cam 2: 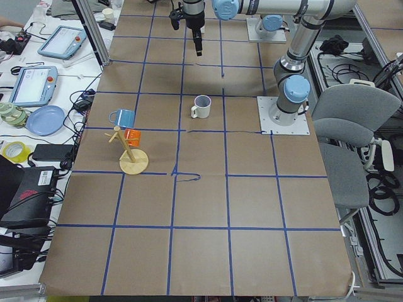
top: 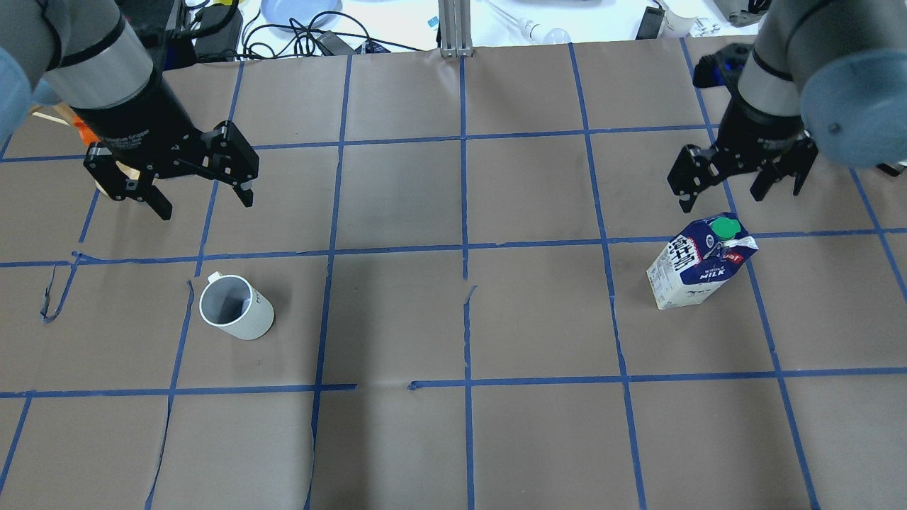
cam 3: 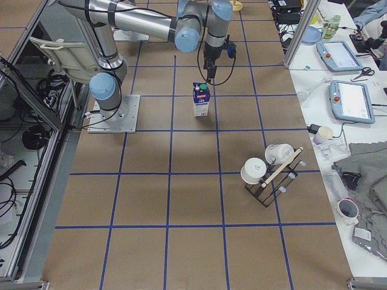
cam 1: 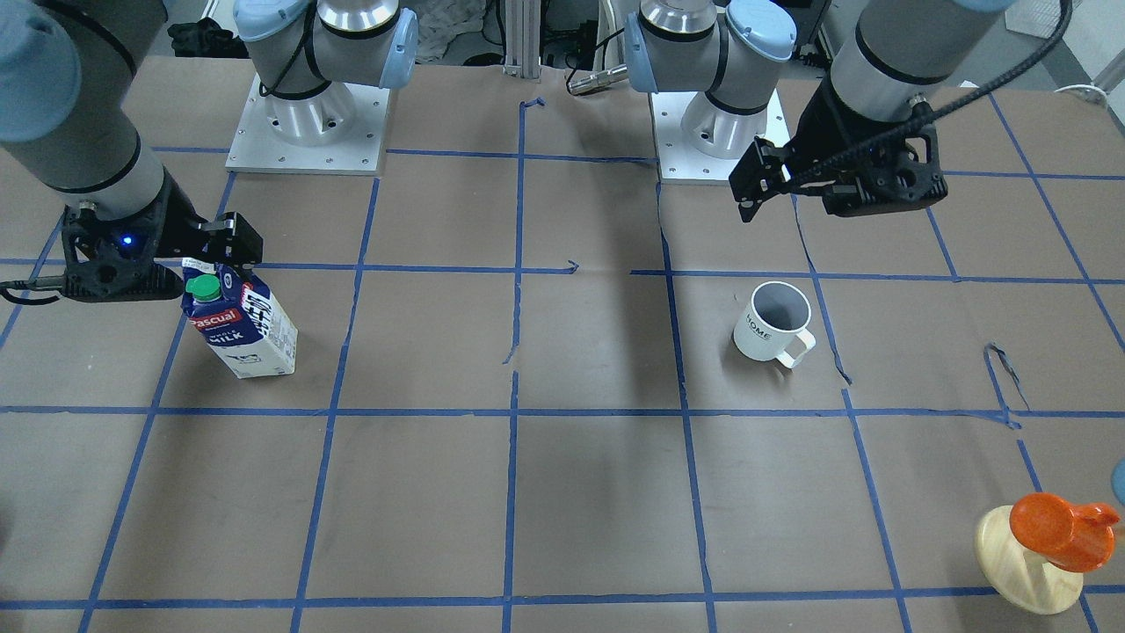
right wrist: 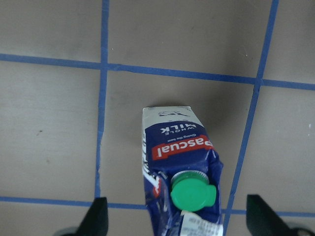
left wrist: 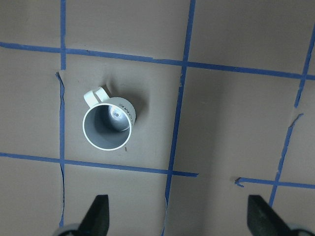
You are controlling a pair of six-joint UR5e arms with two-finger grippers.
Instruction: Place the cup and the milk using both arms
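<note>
Brown paper (top: 397,319) ruled with blue tape (top: 464,212) covers the table (top: 538,446). Toward its left edge the cup (top: 236,307) stands upright, handle (top: 213,277) turned to the far left corner; toward the right edge stands the milk (top: 698,263), green cap (top: 724,227) up. The left gripper (top: 207,207) hangs raised near the cup, the right gripper (top: 723,202) near the milk, both spread wide, holding nothing, touching neither.

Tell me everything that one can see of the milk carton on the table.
The milk carton is a small gable-top box, seemingly coated cardboard, dark blue and white, with a green round cap, a red "Pascual" label and white "MILK" lettering. It stands upright on the brown paper table, closed. The open right gripper hangs just above its top, apparently not touching.
</note>
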